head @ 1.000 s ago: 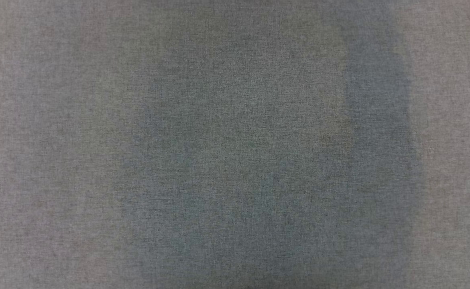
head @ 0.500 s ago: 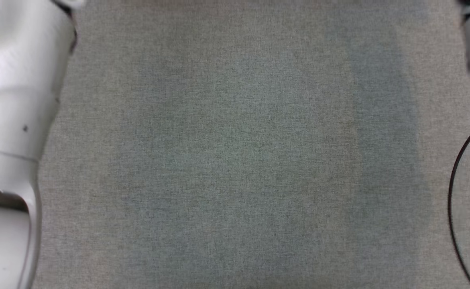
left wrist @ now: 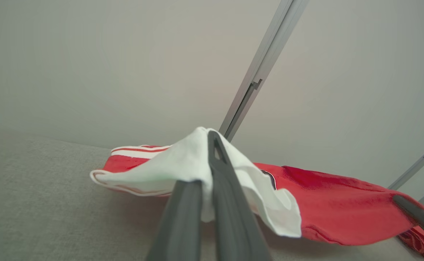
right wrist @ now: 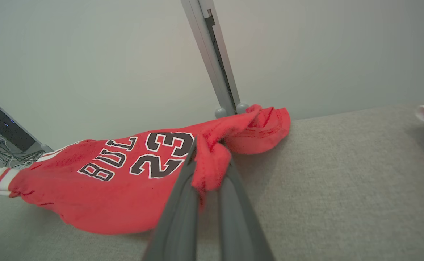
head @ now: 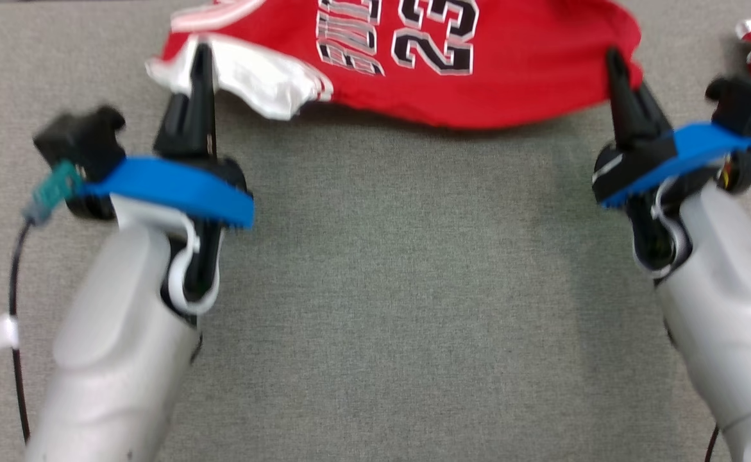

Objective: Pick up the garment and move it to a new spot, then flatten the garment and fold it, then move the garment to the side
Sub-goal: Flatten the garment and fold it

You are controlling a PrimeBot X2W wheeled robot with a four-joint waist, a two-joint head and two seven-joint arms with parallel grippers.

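Left claw (head: pixel 202 56) and right claw (head: pixel 612 61) each pinch the jersey (head: pixel 516 70) by thin edges; a tug could slip it free

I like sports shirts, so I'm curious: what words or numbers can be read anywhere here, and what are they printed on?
"23": black numerals edged in white, on the red jersey.
"BUL": black letters edged in white, beside the number on the same jersey; the rest of the word cannot be read.
No other text is legible.

Grey fabric tabletop (head: pixel 375 289), metal post (right wrist: pixel 215 61) behind
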